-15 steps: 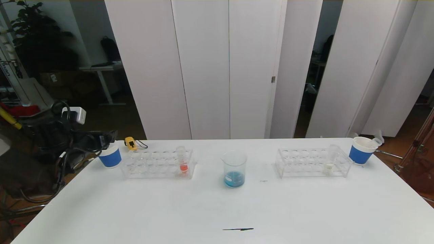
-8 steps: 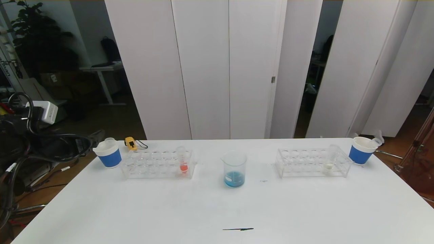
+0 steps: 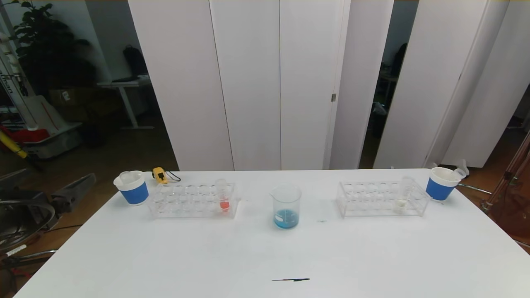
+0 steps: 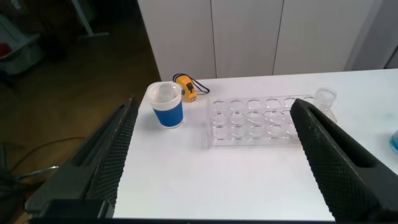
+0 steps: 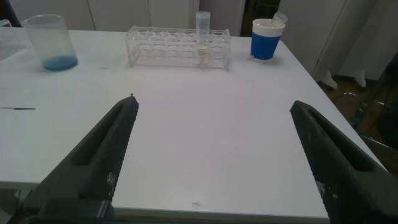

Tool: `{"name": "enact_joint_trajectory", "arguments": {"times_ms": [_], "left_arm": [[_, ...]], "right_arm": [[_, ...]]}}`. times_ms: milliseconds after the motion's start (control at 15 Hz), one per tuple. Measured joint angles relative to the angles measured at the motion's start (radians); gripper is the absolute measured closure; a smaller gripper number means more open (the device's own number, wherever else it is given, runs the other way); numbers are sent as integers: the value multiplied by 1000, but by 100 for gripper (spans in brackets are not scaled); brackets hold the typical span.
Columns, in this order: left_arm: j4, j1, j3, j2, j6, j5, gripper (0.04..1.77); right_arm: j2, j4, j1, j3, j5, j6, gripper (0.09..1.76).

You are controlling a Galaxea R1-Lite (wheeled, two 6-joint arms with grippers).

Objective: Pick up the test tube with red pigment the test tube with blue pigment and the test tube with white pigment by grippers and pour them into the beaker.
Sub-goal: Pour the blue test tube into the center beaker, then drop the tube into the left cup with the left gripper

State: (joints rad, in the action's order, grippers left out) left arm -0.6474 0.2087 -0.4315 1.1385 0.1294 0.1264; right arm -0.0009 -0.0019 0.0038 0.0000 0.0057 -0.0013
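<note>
The beaker (image 3: 285,206) stands at the table's middle with blue liquid in its bottom, and shows again in the right wrist view (image 5: 53,40). The test tube with red pigment (image 3: 223,195) stands upright at the right end of the left rack (image 3: 192,201). In the right rack (image 3: 381,199) stands the test tube with white pigment (image 3: 403,194), upright too (image 5: 203,37). No test tube with blue pigment shows. My left gripper (image 4: 212,102) is open, off the table's left edge and facing the left rack. My right gripper (image 5: 212,102) is open over the table's near right edge.
A blue-and-white paper cup (image 3: 132,188) with something clear inside stands left of the left rack, a yellow tape measure (image 3: 159,175) behind it. Another cup (image 3: 441,183) stands right of the right rack. A thin black mark (image 3: 290,280) lies near the front edge.
My left arm has drawn back from the left cup, going left and up past the table's edge. The cup, tubes and beaker have stayed put.
</note>
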Motion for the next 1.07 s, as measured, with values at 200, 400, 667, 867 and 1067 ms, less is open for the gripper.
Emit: {"name": "enact_joint_trajectory", "arguments": {"times_ms": [200,400,667,867,1067], "left_arm": [[156,-73,11,-213,-3,-10,6],[317,-164,13,-416,1,-33,6],[489,-198,42,-643,1,-40,6],[591,-199,81,-782,-7,-38,6],[660,-204,126,-906,-3,-34,6]], "right_arm": [[0,0,0,0,0,0,10],[0,0,0,0,0,0,10],[0,0,0,0,0,0,10],[0,0,0,0,0,0,10],[0,0,0,0,0,0,10]]}}
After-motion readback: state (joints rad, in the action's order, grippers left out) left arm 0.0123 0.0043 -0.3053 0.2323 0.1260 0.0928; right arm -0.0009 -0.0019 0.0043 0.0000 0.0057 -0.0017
